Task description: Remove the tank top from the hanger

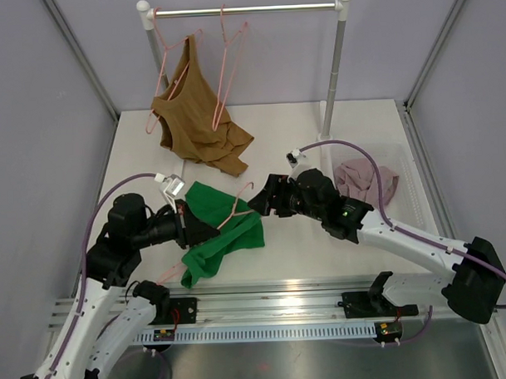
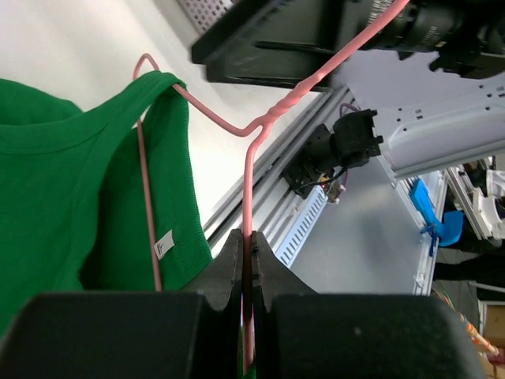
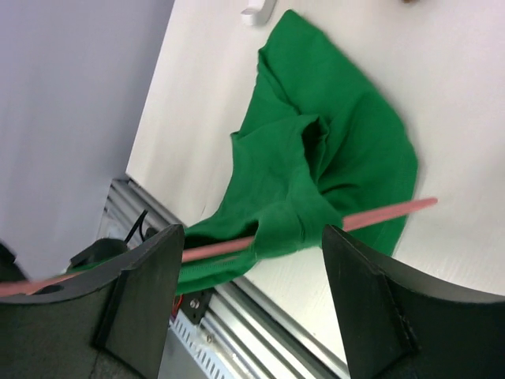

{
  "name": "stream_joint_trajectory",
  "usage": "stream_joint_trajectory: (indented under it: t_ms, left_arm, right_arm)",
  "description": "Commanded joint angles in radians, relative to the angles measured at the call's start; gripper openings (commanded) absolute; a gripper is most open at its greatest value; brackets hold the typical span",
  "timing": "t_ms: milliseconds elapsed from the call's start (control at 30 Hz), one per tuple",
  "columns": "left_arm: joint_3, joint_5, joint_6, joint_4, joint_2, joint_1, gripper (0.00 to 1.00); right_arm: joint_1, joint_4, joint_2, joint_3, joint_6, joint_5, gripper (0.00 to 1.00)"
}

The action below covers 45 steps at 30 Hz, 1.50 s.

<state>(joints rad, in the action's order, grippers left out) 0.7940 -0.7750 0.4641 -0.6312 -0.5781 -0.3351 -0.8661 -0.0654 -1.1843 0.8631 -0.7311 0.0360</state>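
Observation:
A green tank top (image 1: 217,232) hangs on a pink wire hanger (image 1: 237,204) and trails onto the white table. My left gripper (image 1: 188,222) is shut on the hanger's wire; the left wrist view shows the wire (image 2: 248,189) pinched between the fingers (image 2: 229,260), with the green top (image 2: 71,197) to the left. My right gripper (image 1: 262,202) is open at the hanger's right end. In the right wrist view the hanger bar (image 3: 387,212) with a green strap (image 3: 288,229) on it crosses the gap of the right gripper (image 3: 252,237), touching neither finger.
A brown tank top (image 1: 196,117) hangs on another pink hanger from the clothes rack (image 1: 247,8) at the back, beside an empty pink hanger (image 1: 228,66). A clear bin (image 1: 402,163) with a pink garment (image 1: 365,181) stands at the right. A white camera mount sits on the left arm.

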Motion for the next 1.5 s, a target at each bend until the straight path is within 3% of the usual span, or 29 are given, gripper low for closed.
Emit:
stream_joint_trajectory:
  t_ms: [0,200,400,633,1200,1333,1467]
  left_arm:
    - [-0.002,0.089,0.113,0.191,-0.002,-0.093,0.0]
    - [0.017,0.258,0.113,0.179,-0.008,-0.159,0.0]
    - [0.065,0.327,0.082,0.102,-0.017,-0.162,0.0]
    - [0.068,0.353,0.152,0.131,0.023,-0.163,0.0]
    - [0.086,0.367,0.205,0.142,0.047,-0.163,0.0]
    - [0.094,0.376,0.202,0.133,0.052,-0.163,0.0]
    - [0.091,0.373,0.202,0.133,0.052,-0.163,0.0]
  right_arm:
    - [-0.019,0.096,-0.031,0.017,-0.027,-0.096,0.77]
    - [-0.024,0.124,0.001,-0.041,-0.039,-0.16,0.76]
    - [-0.024,0.139,0.119,-0.116,-0.077,-0.281,0.78]
    - [-0.024,0.276,0.049,-0.107,-0.024,-0.082,0.78]
    - [-0.025,0.374,-0.124,-0.003,-0.01,0.027,0.75]
    - [-0.025,0.36,-0.147,0.008,-0.007,-0.002,0.67]
    - [-0.025,0.345,-0.15,0.002,0.002,-0.03,0.5]
